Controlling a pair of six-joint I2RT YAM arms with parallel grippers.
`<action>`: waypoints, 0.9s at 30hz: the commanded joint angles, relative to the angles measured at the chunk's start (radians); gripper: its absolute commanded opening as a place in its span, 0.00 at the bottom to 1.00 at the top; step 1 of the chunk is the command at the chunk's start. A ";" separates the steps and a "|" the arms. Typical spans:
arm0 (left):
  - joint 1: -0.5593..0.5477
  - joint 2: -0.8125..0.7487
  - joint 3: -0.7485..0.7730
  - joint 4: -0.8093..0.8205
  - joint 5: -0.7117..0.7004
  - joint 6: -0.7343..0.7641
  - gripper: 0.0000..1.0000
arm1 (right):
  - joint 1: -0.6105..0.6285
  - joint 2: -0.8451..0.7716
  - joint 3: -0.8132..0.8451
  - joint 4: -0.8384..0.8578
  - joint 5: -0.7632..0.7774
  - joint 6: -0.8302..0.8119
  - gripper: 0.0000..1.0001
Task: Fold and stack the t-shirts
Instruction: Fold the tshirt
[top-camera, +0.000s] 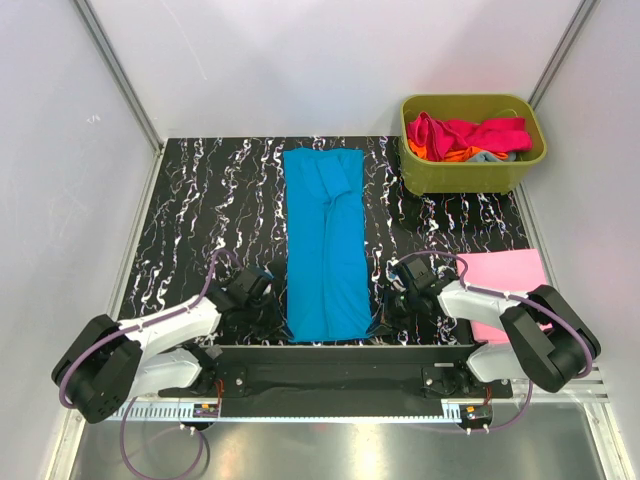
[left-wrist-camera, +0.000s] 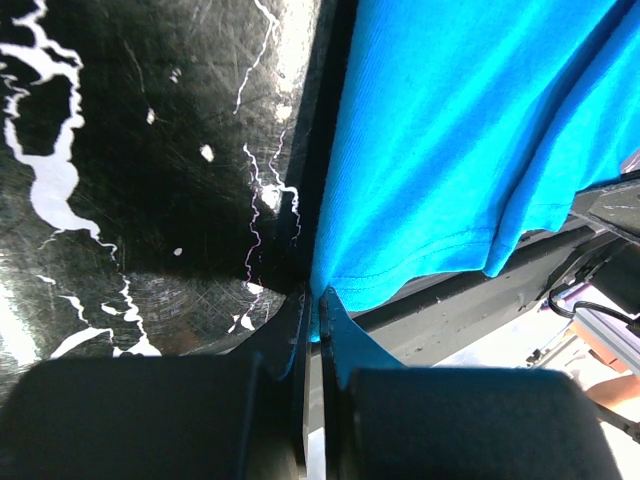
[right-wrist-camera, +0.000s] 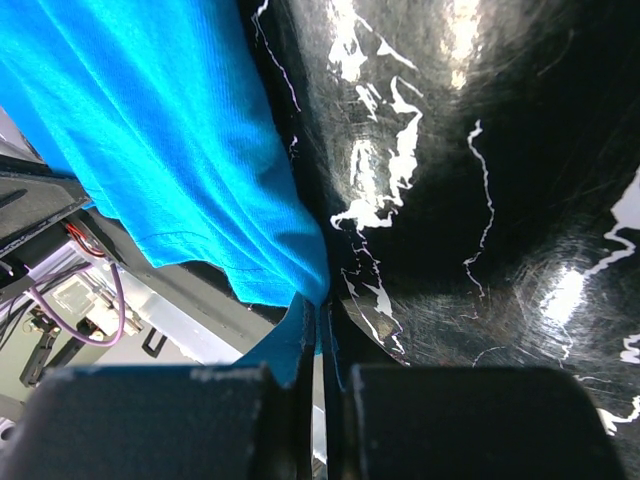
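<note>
A bright cyan-blue t-shirt (top-camera: 325, 240) lies folded into a long strip down the middle of the black marbled table (top-camera: 190, 220). My left gripper (top-camera: 275, 312) is shut on its near left corner, which shows in the left wrist view (left-wrist-camera: 420, 180). My right gripper (top-camera: 385, 303) is shut on its near right corner, which shows in the right wrist view (right-wrist-camera: 190, 140). A folded light pink t-shirt (top-camera: 505, 285) lies at the near right, beside my right arm. Magenta, red, orange and grey-blue shirts (top-camera: 470, 138) lie heaped in the tub.
An olive-green plastic tub (top-camera: 472, 165) stands at the far right corner. White walls close in the table on three sides. The arms' black base bar (top-camera: 340, 360) runs along the near edge.
</note>
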 joint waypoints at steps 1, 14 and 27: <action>0.001 -0.014 -0.023 -0.006 0.007 -0.007 0.00 | -0.001 0.002 -0.038 -0.055 0.059 -0.013 0.00; 0.005 -0.095 0.105 -0.121 -0.028 0.039 0.00 | -0.001 -0.133 0.097 -0.185 0.068 -0.004 0.00; 0.293 0.314 0.631 -0.152 0.002 0.204 0.00 | -0.191 0.345 0.716 -0.404 0.065 -0.285 0.00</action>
